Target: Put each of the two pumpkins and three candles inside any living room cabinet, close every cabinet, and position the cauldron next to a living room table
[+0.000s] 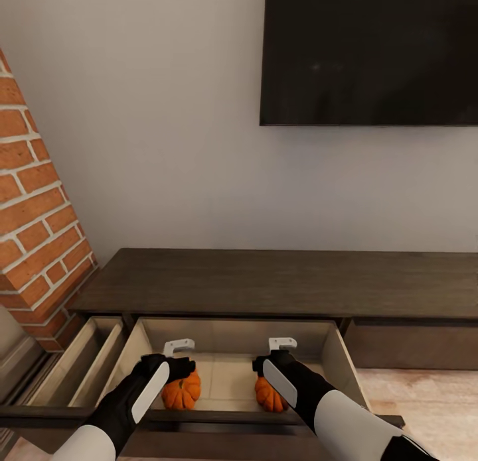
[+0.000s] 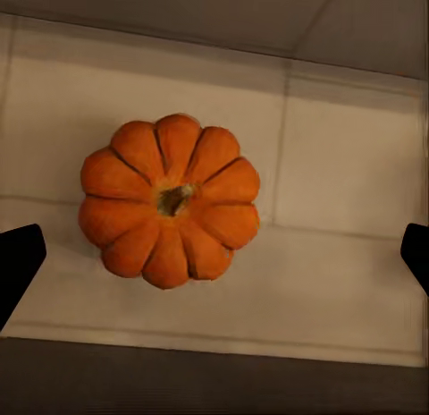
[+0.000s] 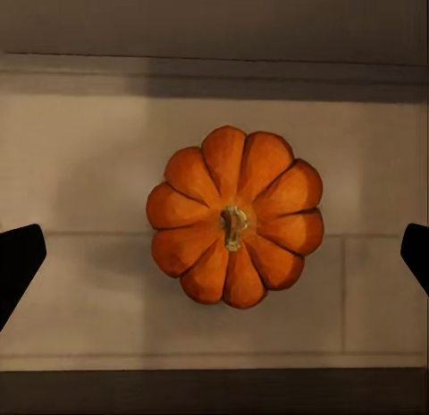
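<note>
Both arms are being held low over the open drawer (image 1: 234, 331) of the cabinet (image 1: 279, 282), seen nearest in the head view. Left gripper (image 1: 179, 347) is being kept wide open, its dark fingertips (image 2: 20, 258) showing well apart at either side of the left wrist view, with nothing between them. Right gripper (image 1: 283, 345) is likewise being kept wide, its fingertips (image 3: 20, 258) standing clear of the fruit below.

Beneath each gripper a pumpkin is being seen resting on the pale drawer floor: the left pumpkin (image 2: 170, 200) and the right pumpkin (image 3: 235, 216), both upright with stems up, apart from each other and touched by neither gripper. In the head view they are partly being hidden behind the wrists, at (image 1: 181, 391) and (image 1: 269, 395).

Beside that drawer, a second drawer (image 1: 79, 361) is also being left pulled out, toward the brick wall (image 1: 33, 215). Further back, the cabinet top is lying bare under the dark screen (image 1: 368, 53).

By judgement, the pumpkin part is being finished: both appear delivered and released. Three candles are yet to be fetched, the open drawers are yet to be shut, and the cauldron is yet to be set by the table.
</note>
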Controlling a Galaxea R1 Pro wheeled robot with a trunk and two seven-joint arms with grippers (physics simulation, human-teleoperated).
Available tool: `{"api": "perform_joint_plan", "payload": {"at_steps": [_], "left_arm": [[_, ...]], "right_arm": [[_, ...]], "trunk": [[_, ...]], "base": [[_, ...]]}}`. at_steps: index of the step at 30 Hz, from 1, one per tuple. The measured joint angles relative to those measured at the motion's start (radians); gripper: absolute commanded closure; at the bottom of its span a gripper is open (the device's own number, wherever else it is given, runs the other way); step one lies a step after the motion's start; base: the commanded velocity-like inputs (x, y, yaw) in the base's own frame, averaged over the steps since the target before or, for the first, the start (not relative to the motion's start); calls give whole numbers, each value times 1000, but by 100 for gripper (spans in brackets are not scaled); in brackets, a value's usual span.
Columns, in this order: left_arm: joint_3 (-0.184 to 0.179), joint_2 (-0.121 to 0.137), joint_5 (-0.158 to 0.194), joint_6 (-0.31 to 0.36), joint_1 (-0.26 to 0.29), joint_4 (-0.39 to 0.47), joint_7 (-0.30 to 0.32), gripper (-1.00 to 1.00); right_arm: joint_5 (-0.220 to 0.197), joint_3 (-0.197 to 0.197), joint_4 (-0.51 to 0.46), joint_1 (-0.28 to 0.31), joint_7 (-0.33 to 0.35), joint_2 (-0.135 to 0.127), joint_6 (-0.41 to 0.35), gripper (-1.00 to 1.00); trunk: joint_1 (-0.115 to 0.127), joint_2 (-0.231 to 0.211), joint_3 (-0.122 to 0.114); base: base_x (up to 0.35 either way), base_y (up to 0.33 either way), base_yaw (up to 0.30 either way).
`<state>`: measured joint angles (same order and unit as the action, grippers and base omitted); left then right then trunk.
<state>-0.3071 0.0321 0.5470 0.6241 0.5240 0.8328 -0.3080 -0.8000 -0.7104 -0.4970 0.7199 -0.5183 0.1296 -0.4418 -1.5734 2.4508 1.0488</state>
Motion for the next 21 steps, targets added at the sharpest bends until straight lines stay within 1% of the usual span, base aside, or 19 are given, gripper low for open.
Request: {"api": "perform_joint_plan", "payload": {"at_steps": [2, 4, 5, 7, 8, 10, 11, 14, 17, 21], "left_arm": [[1, 0, 1, 18, 0, 4, 0, -100], [8, 0, 3, 54, 0, 13, 0, -100], [22, 0, 3, 74, 0, 23, 0, -100], [78, -1, 3, 127, 0, 50, 0, -100], [91, -1, 3, 138, 0, 54, 1, -100], [127, 0, 2, 176, 0, 63, 2, -100], [137, 1, 2, 188, 0, 67, 2, -100], [152, 1, 2, 203, 0, 72, 2, -100], [156, 1, 2, 207, 0, 74, 2, -100], [157, 1, 2, 208, 0, 75, 2, -100]], "right_arm": [[-1, 1, -2, 0, -3, 0, -2, -100], [-6, 3, -5, 0, -6, 0, -5, -100], [-11, 4, -6, 1, -7, 0, -6, -100], [-33, 5, -9, 1, -8, 0, -36, -100], [-37, 5, -10, 2, -9, 0, -46, -100], [-51, 5, -10, 9, -9, 0, -82, -100], [-57, 5, -11, 12, -9, 0, -94, -100], [-65, 5, -11, 17, -9, 0, -109, -100], [-67, 5, -12, 18, -9, 0, -114, -100], [-68, 5, -20, 18, -7, 0, -114, -100]], "trunk": [[8, -14, -6], [15, -28, -13], [19, -35, -16], [27, -49, -22], [31, -56, -25], [38, -70, -31], [42, -77, -34], [54, -98, -44], [65, -119, -53], [80, -147, -66]], "base": [[0, 0, 0], [0, 0, 0], [0, 0, 0], [0, 0, 0], [0, 0, 0], [0, 0, 0], [0, 0, 0], [-42, 0, 0], [-140, 0, 0], [-47, 0, 0]]}}
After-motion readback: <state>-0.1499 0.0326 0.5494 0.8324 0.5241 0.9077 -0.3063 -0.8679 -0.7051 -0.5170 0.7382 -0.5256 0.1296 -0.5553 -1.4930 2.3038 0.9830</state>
